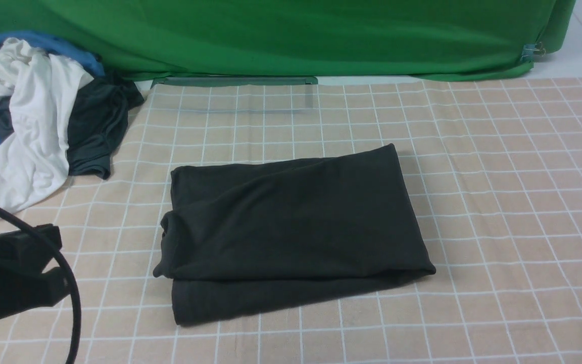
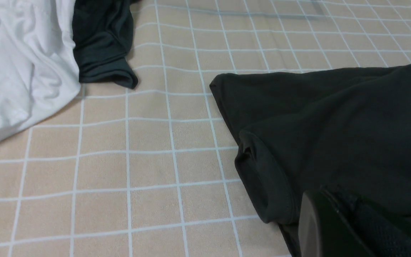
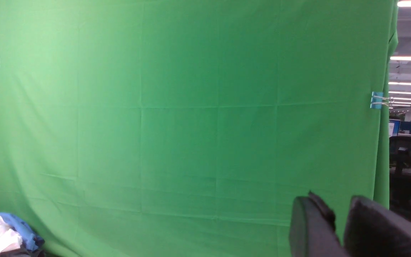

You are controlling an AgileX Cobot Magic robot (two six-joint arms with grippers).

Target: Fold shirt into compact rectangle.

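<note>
Left claw [image 2: 337, 228] hangs with its jaws closed on nothing, the dark fingers [image 2: 319, 225] off to the left of the shirt [image 1: 291, 227] and clear of the cloth. In the front view the left arm [image 1: 8, 278] sits left of the shirt, near its front corner, with a black cable [image 1: 63, 273] arcing over it.

Right claw [image 3: 341, 228] is lifted and faces the green backdrop [image 3: 191, 125], well away from the shirt. Its two fingers [image 3: 309, 228] stand a narrow gap apart, and nothing is seen between them. It does not show in the front view.

Folded into a rough rectangle of stacked layers, the shirt lies flat on the checked cloth [image 1: 498, 202], with a lower layer showing along its near edge and a rolled hem [image 2: 262, 178] at its left side.

Behind and left of the shirt, apart from it, sits a pile [image 1: 33, 116] of white, blue and dark garments.
</note>
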